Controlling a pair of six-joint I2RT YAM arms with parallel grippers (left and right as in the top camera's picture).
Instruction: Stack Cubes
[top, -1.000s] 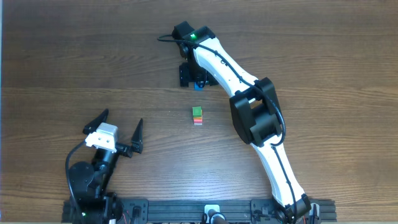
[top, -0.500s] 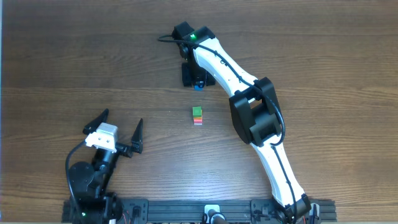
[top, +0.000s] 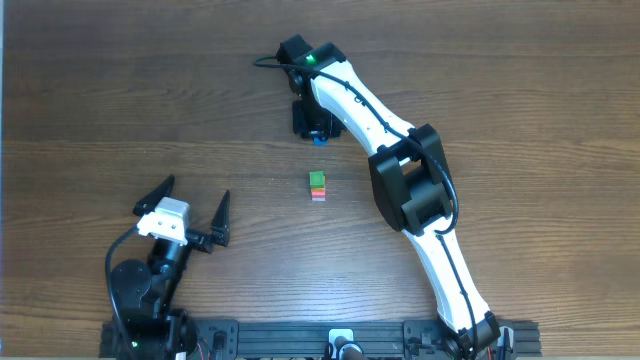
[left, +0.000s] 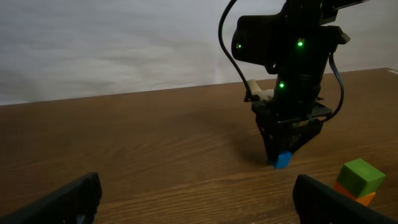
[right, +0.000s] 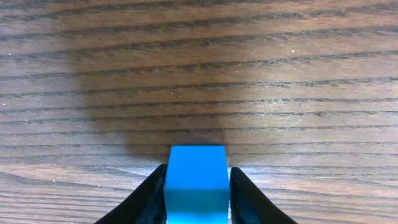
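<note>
Jaws of the right gripper (right: 197, 194) are clamping the blue cube (right: 196, 169) by two opposite sides, holding it square and low over the table (top: 100, 80), probably for carrying to the green cube (top: 317, 179) sitting on the orange cube (top: 318, 194) nearby. It is showing plain bright blue, sharp-edged. Left gripper (top: 193, 205) is resting well apart, jaws spread wide.

We found two cubes stacked and one held behind them.
The upper cube (top: 317, 179) sat on the lower cube (top: 318, 194) near the middle of the surface (top: 520, 120). Behind the stack, the third cube (right: 196, 168) was clamped in the right pincer (right: 198, 182). The left pincer (top: 197, 188) stood spread at the near left, well apart.
</note>
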